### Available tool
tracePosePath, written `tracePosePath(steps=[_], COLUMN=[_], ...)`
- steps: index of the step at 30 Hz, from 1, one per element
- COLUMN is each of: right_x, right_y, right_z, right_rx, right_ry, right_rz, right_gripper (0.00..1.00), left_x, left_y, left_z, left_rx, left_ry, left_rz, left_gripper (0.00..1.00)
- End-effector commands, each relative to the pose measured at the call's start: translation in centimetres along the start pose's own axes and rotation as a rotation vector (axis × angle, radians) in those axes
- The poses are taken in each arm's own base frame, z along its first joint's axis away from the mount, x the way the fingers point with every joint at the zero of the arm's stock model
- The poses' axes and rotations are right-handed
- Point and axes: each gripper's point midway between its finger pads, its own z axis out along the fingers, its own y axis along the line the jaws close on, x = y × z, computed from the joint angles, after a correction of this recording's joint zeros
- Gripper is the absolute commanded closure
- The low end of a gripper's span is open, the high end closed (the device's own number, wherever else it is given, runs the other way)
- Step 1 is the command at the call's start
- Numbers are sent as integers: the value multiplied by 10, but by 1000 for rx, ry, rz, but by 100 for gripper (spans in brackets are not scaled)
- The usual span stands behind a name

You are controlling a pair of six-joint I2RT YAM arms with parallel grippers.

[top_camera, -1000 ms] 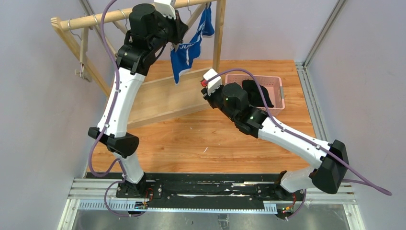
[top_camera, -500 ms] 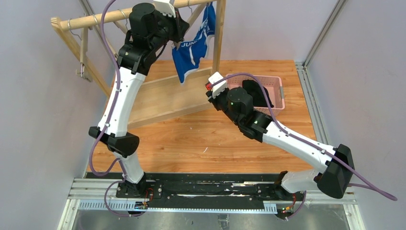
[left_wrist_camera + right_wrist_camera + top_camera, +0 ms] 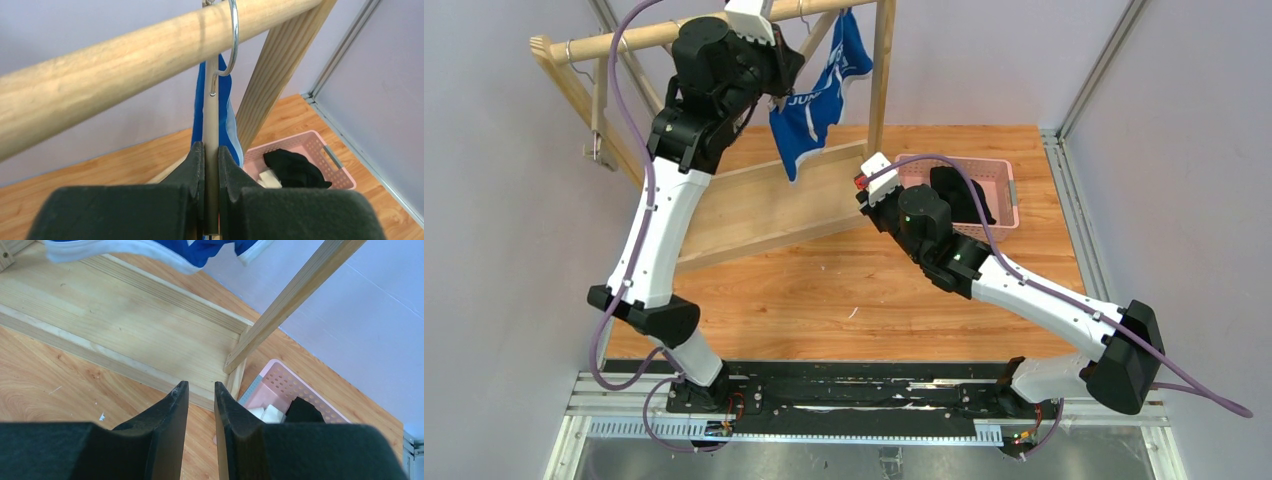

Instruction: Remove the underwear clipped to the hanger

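The bright blue underwear (image 3: 816,98) with white trim hangs from a hanger (image 3: 211,115) whose metal hook (image 3: 231,40) is over the wooden rail (image 3: 125,60). My left gripper (image 3: 776,80) (image 3: 210,148) is up at the rail, shut on the hanger's bar. In the right wrist view the blue underwear (image 3: 200,247) hangs above and ahead of my right gripper (image 3: 201,386), which is slightly open, holds nothing, and hovers over the rack's base beside the basket. Black underwear (image 3: 959,195) (image 3: 295,167) lies in the pink basket (image 3: 999,165), with a whitish cloth (image 3: 270,177) next to it.
The wooden rack has a slanted post (image 3: 882,70) right of the blue underwear and a broad base board (image 3: 764,200) below it. Another hanger (image 3: 599,110) hangs at the rail's left end. Purple walls close in at back and sides.
My left arm has shifted left along the rail with the hanger, and the blue underwear has swung with it. The right arm moved slightly right earlier and has since held still.
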Motion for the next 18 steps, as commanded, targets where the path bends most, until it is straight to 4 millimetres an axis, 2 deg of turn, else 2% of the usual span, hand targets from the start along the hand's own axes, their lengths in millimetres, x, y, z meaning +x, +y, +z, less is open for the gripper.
tracePosePath(steps=[1, 5, 8, 13, 18], right_x=[-3, -1, 1, 4, 7], right_y=[-1, 1, -1, -2, -3], right_z=[0, 1, 2, 4, 3], right_rx=[27, 24, 37, 41, 50], right_ry=[-18, -16, -8, 9, 17], right_rz=[11, 24, 27, 40, 40], right_gripper=[74, 74, 74, 74, 74], left_x=[-35, -22, -19, -11, 0], left_y=[0, 3, 4, 10, 6], left_z=[-32, -44, -57, -68, -82], left_rx=[-16, -29, -32, -56, -30], left_ry=[-115, -76, -81, -71, -54], left_rz=[33, 49, 52, 73, 68], left_gripper=[100, 100, 100, 100, 100])
